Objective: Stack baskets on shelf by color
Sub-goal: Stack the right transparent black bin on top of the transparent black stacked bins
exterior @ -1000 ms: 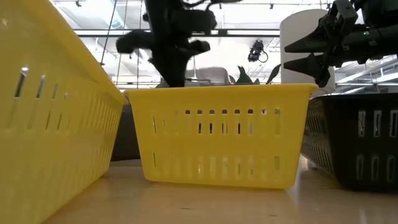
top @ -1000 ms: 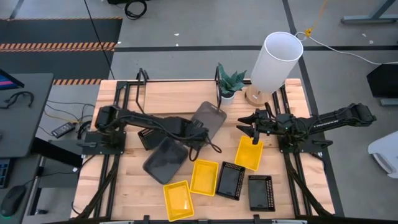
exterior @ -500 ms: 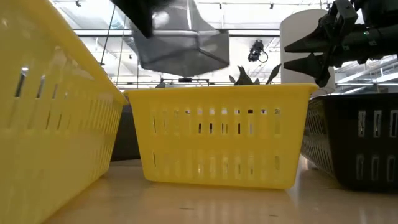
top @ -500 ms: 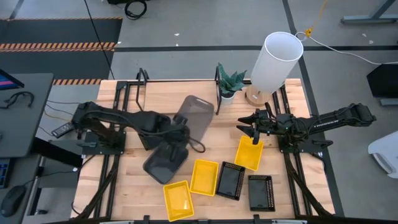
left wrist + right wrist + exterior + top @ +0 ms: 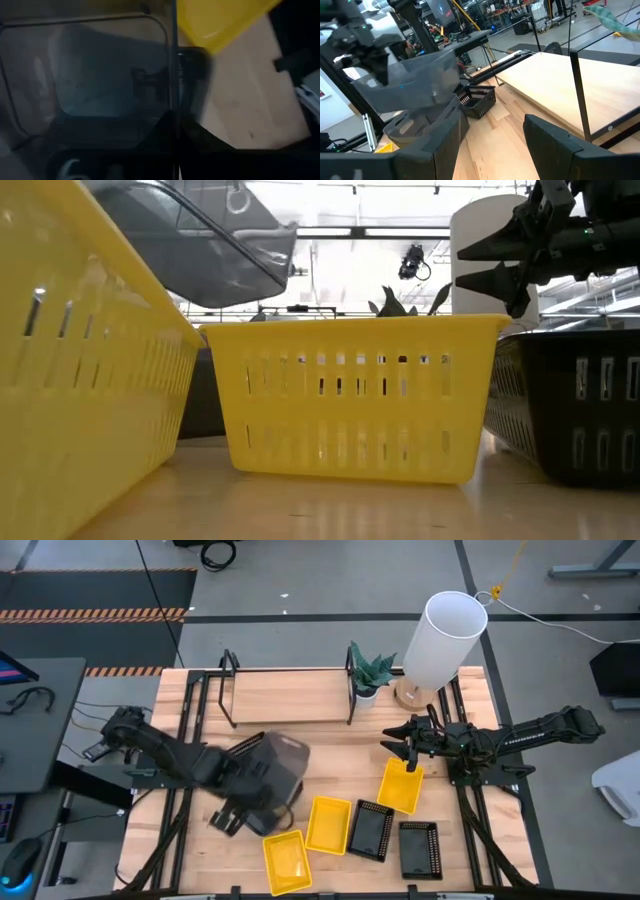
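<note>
Baskets lay scattered on the worktop (image 5: 180, 840): one grey basket (image 5: 272, 768) hung tilted above the left-centre, gripped by the closed fingers of the left gripper (image 5: 232, 812), over a second grey basket (image 5: 427, 125) resting below it. Three yellow baskets (image 5: 328, 824) and two black mesh baskets (image 5: 371, 830) sat along the near side, one yellow basket (image 5: 401, 786) just below the right gripper (image 5: 405, 741), whose fingers stood open and empty. At the far edge the shelf (image 5: 285, 698) carried no baskets.
</note>
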